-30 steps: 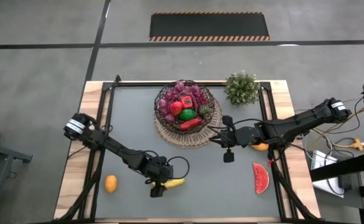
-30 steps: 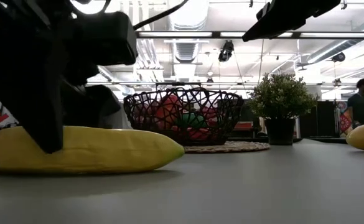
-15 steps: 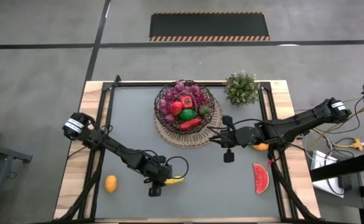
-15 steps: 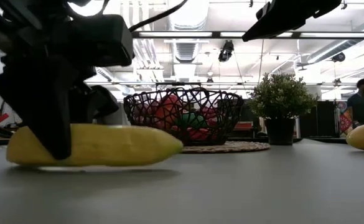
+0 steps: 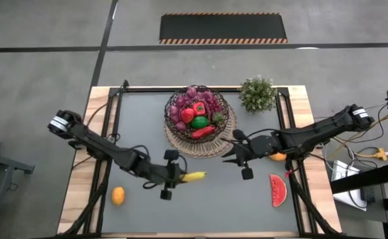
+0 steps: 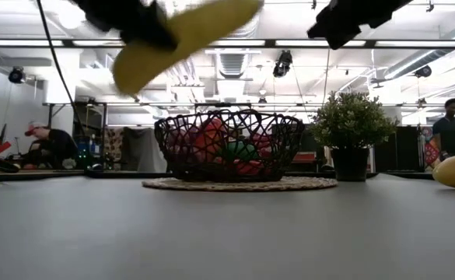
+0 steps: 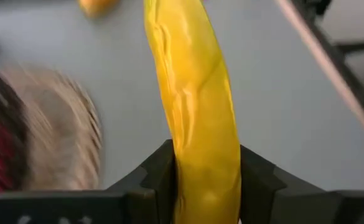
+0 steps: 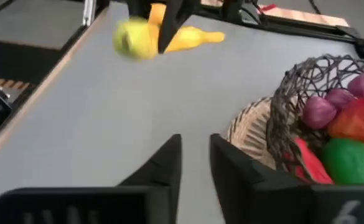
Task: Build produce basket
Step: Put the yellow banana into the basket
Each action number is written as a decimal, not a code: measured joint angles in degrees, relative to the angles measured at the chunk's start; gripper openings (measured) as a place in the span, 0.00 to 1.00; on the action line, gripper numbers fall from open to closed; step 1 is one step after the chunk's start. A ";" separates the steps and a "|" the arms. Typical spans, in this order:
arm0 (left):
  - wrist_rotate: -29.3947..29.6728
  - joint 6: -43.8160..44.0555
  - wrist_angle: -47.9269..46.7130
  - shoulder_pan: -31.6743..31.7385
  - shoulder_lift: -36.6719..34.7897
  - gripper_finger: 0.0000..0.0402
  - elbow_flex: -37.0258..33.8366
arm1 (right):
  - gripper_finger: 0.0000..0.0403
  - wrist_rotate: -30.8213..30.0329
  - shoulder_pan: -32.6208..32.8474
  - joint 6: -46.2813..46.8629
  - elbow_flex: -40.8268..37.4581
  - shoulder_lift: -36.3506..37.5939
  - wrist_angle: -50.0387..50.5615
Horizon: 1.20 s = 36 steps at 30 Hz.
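The yellow banana (image 5: 195,176) hangs in the air in front of the basket (image 5: 170,109), with my left gripper (image 7: 206,180) shut on it. In the low view the banana (image 6: 188,35) is tilted high above the table. The dark wire basket (image 6: 227,144) stands on its tan mat (image 5: 203,147) and holds purple grapes, a green lime and red peppers. My right gripper (image 8: 196,165) hovers to the right of the mat, its fingers a little apart with nothing between them. An orange piece (image 5: 117,195) and a watermelon slice (image 5: 278,190) lie on the table. My left gripper pinches the banana's two sides (image 7: 188,186) between its two fingers, partway along its length and nearer one end. The fingers (image 8: 169,25) lie across the banana. It is lifted clear of the table and tilted, one end higher than the other.
A green potted plant (image 5: 257,94) stands at the far right by the basket. A second orange piece (image 5: 278,157) lies under my right arm. Black frame rails run along the table's left and right sides. People show in the room beyond the table.
My left gripper has closed on the banana, which lay flat on the table near the front edge. It has lifted the banana clear and carried it up and toward the far edge, nearer the basket. The banana has tipped from level to tilted.
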State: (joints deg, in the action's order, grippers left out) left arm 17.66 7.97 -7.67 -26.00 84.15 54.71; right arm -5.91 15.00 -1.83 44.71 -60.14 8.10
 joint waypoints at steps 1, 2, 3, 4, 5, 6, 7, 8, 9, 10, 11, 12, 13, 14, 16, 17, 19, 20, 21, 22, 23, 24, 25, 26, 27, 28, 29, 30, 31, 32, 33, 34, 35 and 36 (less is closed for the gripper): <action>0.91 -2.04 1.84 0.14 -0.91 0.27 -0.18 | 0.19 0.42 0.00 0.31 -0.01 -0.29 -0.82; 1.58 -3.91 3.91 0.26 -1.81 0.27 -0.58 | 0.23 0.42 0.07 0.29 -0.11 -0.80 -1.71; 2.10 -5.71 6.16 0.54 -2.57 0.27 -0.94 | 0.27 0.41 0.11 0.28 -0.15 -1.30 -2.82; 2.25 -7.48 8.87 0.84 -2.85 0.27 -1.26 | 0.32 0.42 0.11 0.26 -0.18 -1.84 -3.92; 2.29 -8.95 11.21 1.13 -3.03 0.27 -1.54 | 0.36 0.43 0.11 0.02 -0.22 -2.63 -4.94; 2.35 -10.34 12.69 1.36 -3.18 0.26 -1.85 | 0.40 0.44 0.11 -0.70 -0.24 -3.58 -6.68; 2.39 -11.61 13.97 1.61 -3.20 0.26 -2.15 | 0.44 0.48 0.11 -1.32 -0.24 -4.42 -8.68; 2.39 -12.71 15.72 1.98 -3.18 0.26 -2.35 | 0.49 0.56 0.13 -2.29 -0.24 -5.50 -10.59; 2.41 -13.33 18.52 2.34 -2.74 0.26 -2.63 | 0.52 0.59 0.11 -2.78 -0.24 -6.60 -12.97; 2.43 -14.16 20.49 2.76 -2.57 0.26 -2.94 | 0.56 0.59 0.11 -3.65 -0.26 -7.79 -15.68; 2.51 -14.67 21.81 2.91 -2.45 0.26 -3.51 | 0.59 0.58 0.11 -4.58 -0.26 -8.76 -17.86; 2.58 -14.85 23.37 3.31 -2.16 0.26 -4.07 | 0.62 0.59 0.11 -5.68 -0.27 -9.69 -19.71; 2.58 -14.81 24.88 3.72 -1.78 0.26 -4.48 | 0.64 0.76 0.13 -6.85 -0.28 -10.60 -22.06; 2.59 -14.70 26.01 4.00 -1.56 0.26 -5.08 | 0.66 1.51 0.11 -7.63 -0.28 -11.38 -24.21; 2.72 -14.32 27.59 4.54 -1.13 0.26 -5.94 | 0.69 2.84 0.05 -8.84 -0.28 -12.53 -27.95; 2.76 -14.34 28.70 4.73 -0.83 0.26 -6.03 | 0.70 2.97 -0.02 -9.35 -0.28 -12.99 -30.15; 2.91 -14.40 29.98 5.02 -0.18 0.26 -6.35 | 0.70 2.96 -0.01 -10.05 -0.28 -13.77 -34.23; 2.87 -14.40 30.60 5.24 0.08 0.26 -6.34 | 0.70 2.95 -0.02 -10.67 -0.28 -13.84 -35.46; 2.91 -14.41 30.61 5.36 0.25 0.26 -6.33 | 0.70 2.95 -0.02 -11.25 -0.28 -13.82 -36.33; 3.02 -14.40 30.74 5.54 0.37 0.26 -6.33 | 0.68 2.95 -0.02 -11.59 -0.28 -13.88 -37.52; 3.42 -14.40 30.85 5.73 0.47 0.26 -6.33 | 0.67 2.91 -0.04 -11.98 -0.26 -13.92 -38.34; 4.00 -14.40 30.94 5.80 0.58 0.26 -6.33 | 0.64 2.93 -0.02 -12.45 -0.28 -13.82 -38.66; 4.32 -14.48 31.02 5.83 0.67 0.26 -6.33 | 0.62 2.93 -0.02 -12.63 -0.28 -13.77 -38.97; 4.99 -14.62 30.84 5.93 0.69 0.26 -6.35 | 0.58 2.93 -0.02 -12.76 -0.28 -13.77 -39.29; 5.40 -14.78 30.81 5.99 0.83 0.26 -6.35 | 0.55 2.88 -0.02 -12.77 -0.28 -13.77 -39.49; 5.41 -14.82 31.06 6.08 0.94 0.26 -6.35 | 0.51 2.82 -0.02 -12.76 -0.27 -13.77 -39.75; 5.43 -14.82 31.03 6.19 0.96 0.26 -6.35 | 0.46 2.84 -0.04 -12.76 -0.28 -13.77 -39.82; 5.37 -14.85 30.98 6.24 0.97 0.26 -6.35 | 0.41 2.74 -0.04 -12.76 -0.28 -13.87 -39.90; 5.29 -14.94 30.98 6.34 0.99 0.26 -6.35 | 0.36 2.61 -0.06 -12.76 -0.28 -13.94 -40.05; 5.27 -14.97 30.98 6.44 0.99 0.26 -6.37 | 0.30 2.60 -0.07 -12.73 -0.28 -13.95 -40.04; 5.25 -14.97 31.03 6.48 0.99 0.26 -6.37 | 0.25 2.60 -0.07 -12.71 -0.27 -13.95 -40.02; 5.28 -14.99 31.06 6.49 0.99 0.26 -6.37 | 0.21 2.62 -0.07 -12.68 -0.27 -13.95 -39.97; 5.28 -15.06 31.06 6.56 0.99 0.26 -6.37 | 0.19 2.61 -0.04 -12.71 -0.28 -13.95 -39.95; 5.28 -15.06 31.06 6.56 0.99 0.26 -6.37 | 0.19 2.69 -0.07 -12.69 -0.28 -13.95 -39.93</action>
State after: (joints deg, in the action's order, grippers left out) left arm 22.94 -7.09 23.40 -19.44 85.14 48.34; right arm -3.22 14.94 -14.52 44.42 -74.08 -31.83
